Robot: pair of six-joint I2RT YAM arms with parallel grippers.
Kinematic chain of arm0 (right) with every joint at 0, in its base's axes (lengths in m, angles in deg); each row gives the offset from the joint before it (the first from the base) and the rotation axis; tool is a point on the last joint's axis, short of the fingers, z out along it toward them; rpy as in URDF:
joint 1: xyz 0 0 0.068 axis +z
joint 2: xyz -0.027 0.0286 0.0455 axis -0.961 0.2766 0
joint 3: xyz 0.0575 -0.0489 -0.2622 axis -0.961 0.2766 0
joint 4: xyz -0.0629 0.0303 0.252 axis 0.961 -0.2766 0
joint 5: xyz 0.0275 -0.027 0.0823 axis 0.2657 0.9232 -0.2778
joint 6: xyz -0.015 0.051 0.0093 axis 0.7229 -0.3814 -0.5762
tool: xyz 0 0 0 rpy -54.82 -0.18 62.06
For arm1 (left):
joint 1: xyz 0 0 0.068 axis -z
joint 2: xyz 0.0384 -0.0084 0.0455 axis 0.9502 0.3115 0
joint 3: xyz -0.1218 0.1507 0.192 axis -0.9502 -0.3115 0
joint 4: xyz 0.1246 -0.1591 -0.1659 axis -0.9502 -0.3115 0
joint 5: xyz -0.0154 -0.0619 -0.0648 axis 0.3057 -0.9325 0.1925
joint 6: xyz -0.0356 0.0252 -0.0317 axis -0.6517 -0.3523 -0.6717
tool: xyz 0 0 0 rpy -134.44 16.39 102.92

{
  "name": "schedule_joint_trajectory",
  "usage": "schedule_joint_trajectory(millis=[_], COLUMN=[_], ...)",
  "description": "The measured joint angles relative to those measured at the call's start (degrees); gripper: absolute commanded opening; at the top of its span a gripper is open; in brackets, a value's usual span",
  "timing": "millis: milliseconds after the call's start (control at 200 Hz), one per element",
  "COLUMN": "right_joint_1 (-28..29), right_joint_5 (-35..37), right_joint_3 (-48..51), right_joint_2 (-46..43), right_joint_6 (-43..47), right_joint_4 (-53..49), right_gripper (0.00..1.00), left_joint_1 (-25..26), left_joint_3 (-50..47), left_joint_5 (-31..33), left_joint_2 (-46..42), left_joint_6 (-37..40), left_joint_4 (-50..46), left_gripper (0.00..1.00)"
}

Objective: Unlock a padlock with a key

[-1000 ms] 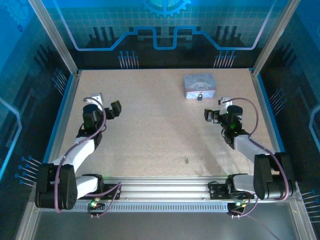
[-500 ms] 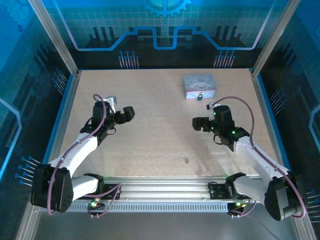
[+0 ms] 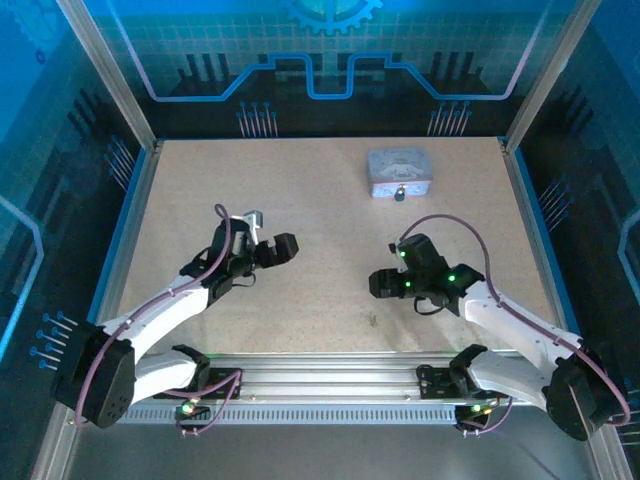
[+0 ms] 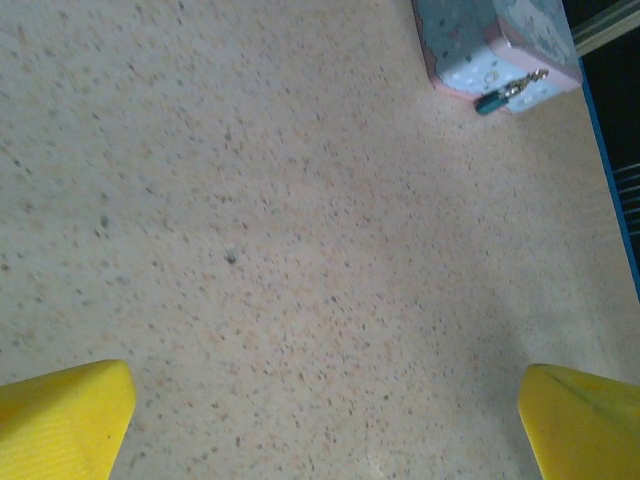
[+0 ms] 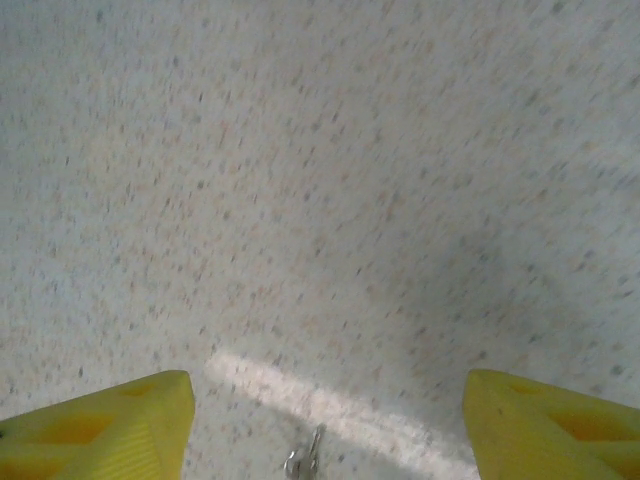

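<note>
The padlock (image 3: 399, 194) is a tiny dark lock lying against the front of the silver tin box (image 3: 400, 171) at the back right. The left wrist view has the padlock (image 4: 508, 93) at its upper right, far ahead of my left gripper (image 4: 325, 440), which is open over bare table. The key (image 3: 373, 321) is a thin sliver on the table near the front middle. My right gripper (image 3: 378, 284) hovers just behind it, open. In the right wrist view the key (image 5: 305, 458) lies at the bottom edge between the yellow fingers (image 5: 100, 430). My left gripper (image 3: 285, 248) sits left of centre.
The speckled tabletop (image 3: 300, 190) is fenced by blue rails (image 3: 122, 230) and an aluminium frame (image 3: 330, 362) along the near edge. The tin box (image 4: 495, 35) is the one bulky object, at the back right.
Both arms have swung inward and nearer. The right gripper has moved left and forward to just behind the key; the left gripper has moved right toward the centre.
</note>
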Motion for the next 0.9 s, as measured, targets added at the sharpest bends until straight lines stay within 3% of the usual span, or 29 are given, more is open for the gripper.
schedule_joint_trajectory(millis=[335,900], right_joint_1=[7.74,10.43], right_joint_5=[-0.81,-1.05], right_joint_3=[7.37,7.87], right_joint_2=[-0.94,3.23], right_joint_6=[-9.33,-12.81], right_joint_4=[-0.66,0.31], right_gripper=[0.54,0.38], left_joint_1=[2.08,2.8], left_joint_3=[-0.57,-0.9], left_joint_5=[-0.02,-0.09], left_joint_2=[1.97,3.08], left_joint_6=[-2.54,-2.86], left_joint_4=[3.02,4.55], left_gripper=[0.99,0.99])
